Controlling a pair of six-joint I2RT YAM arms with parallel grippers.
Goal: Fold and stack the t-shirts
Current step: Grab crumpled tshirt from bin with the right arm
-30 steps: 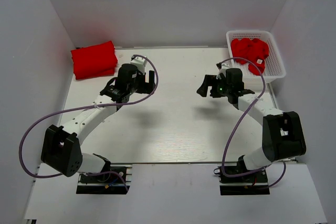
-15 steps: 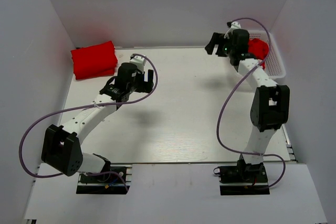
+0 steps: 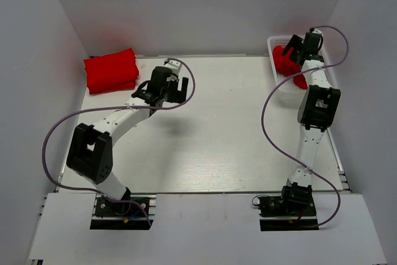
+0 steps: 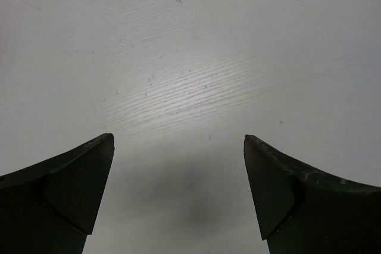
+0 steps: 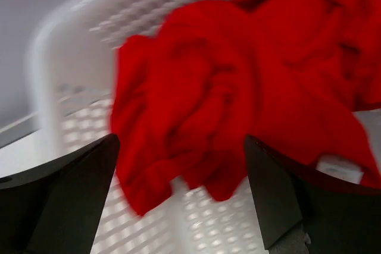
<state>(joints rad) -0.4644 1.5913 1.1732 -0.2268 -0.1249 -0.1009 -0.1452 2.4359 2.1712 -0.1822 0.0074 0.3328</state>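
Reaching across from mid-table within the last second, the right gripper is seen from above at the white basket, over the crumpled t-shirts; folded t-shirts are stacked at the far-left corner, the left gripper near them. In the left wrist view, wide-spread empty jaws are shown above bare table. In the right wrist view, jaws are spread wide, nothing held, just above the red heap; another pick is judged imminent.

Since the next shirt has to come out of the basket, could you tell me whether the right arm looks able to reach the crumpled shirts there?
Probably yes: the right end effector hangs open close to the crumpled t-shirts in the white basket, nothing between them.
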